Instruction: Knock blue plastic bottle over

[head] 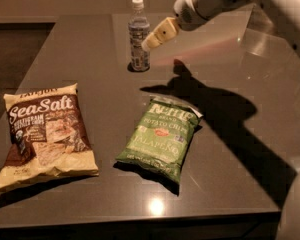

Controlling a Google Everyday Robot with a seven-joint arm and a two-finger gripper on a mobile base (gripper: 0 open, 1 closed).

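The blue plastic bottle point(138, 35) stands upright at the back of the dark table point(90, 49). It is slim and clear, with a white cap and a bluish label. My gripper point(151, 40) reaches in from the upper right on a white arm. Its tan fingertips are in front of the bottle, overlapping its right side in view, not touching it.
A brown and cream Sea Salt chip bag point(42, 134) lies flat at the front left. A green jalapeño chip bag point(161, 136) lies flat at the front centre. The arm's shadow falls across the table's right half. The table's front edge is near the bottom.
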